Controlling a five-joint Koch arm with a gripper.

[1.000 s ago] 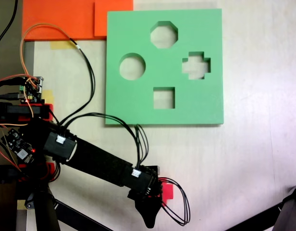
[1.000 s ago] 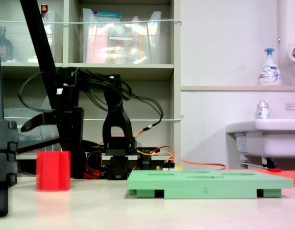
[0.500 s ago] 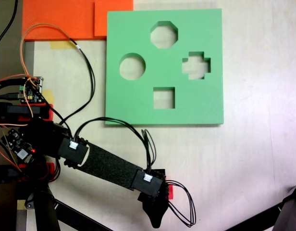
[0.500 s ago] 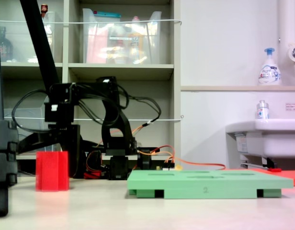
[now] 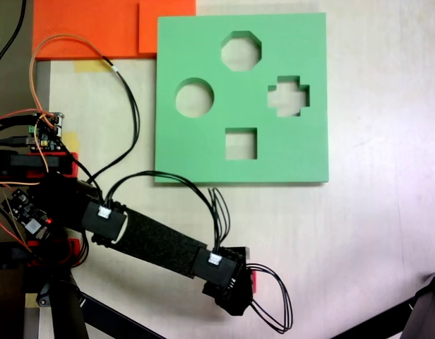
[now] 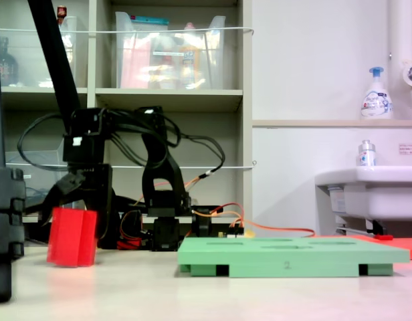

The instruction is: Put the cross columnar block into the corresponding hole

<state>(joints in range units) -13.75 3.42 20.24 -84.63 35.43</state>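
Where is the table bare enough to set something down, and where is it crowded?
Bare: the table right of the green board and below it, right of the gripper. Crowded: the first exterior view's left edge, with cables, a circuit board and the arm.

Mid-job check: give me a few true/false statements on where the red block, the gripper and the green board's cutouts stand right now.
1. The cross columnar block sits tilted in the second exterior view. True.
2. The plus-shaped cutout already holds the block. False: it is empty.
3. The gripper is at the block, away from the green board. True.
4. The board has only three cutouts. False: four, namely round, octagonal, plus-shaped and square.
5. The block rests on the board. False: it is off the board, near the first exterior view's bottom edge.
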